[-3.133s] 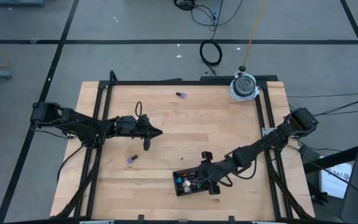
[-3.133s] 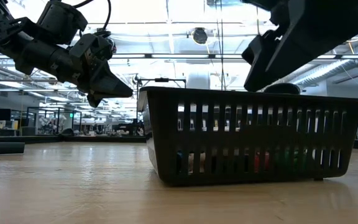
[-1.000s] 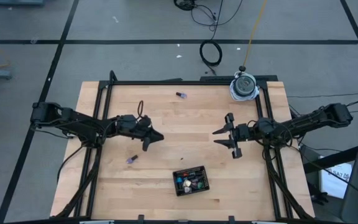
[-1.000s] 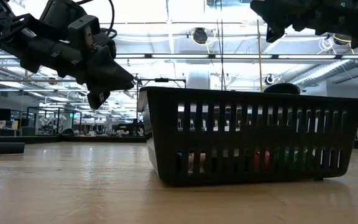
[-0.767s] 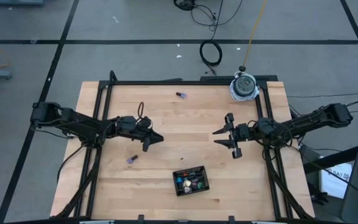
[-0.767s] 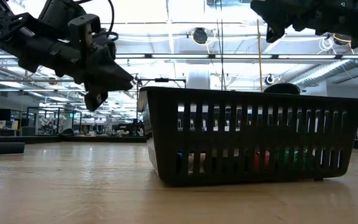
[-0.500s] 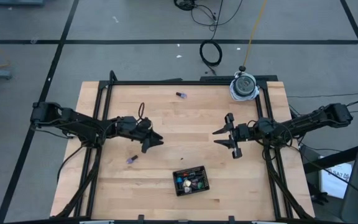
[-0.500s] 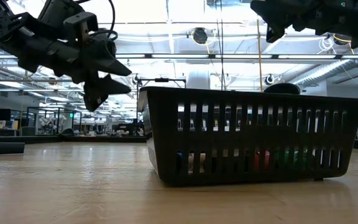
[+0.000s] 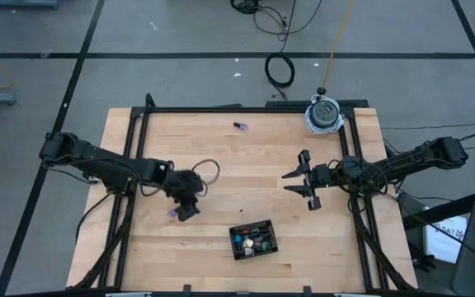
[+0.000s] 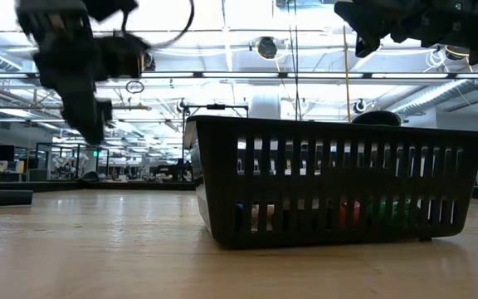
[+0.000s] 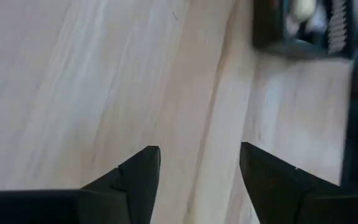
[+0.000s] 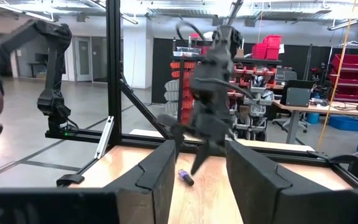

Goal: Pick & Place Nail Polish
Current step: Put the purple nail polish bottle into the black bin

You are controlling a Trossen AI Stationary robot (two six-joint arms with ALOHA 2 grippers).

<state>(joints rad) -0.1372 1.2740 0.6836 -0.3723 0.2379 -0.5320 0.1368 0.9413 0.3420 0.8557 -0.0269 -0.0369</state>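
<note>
A purple nail polish bottle [image 9: 173,213] lies on the wooden table [image 9: 246,157], left of the black basket [image 9: 253,239] that holds several more bottles. Another bottle [image 9: 239,126] lies at the far edge. The left gripper [image 9: 186,209], jaws apart and empty, hangs just beside the purple one. The right gripper [image 9: 300,183] waits mid-table, right, jaws parted, empty.

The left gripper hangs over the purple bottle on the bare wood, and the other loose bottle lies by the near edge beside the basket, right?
Not quite. In the high view the left gripper does hang over the purple bottle, but the other loose bottle lies near the table's far edge, well away from the basket.
</note>
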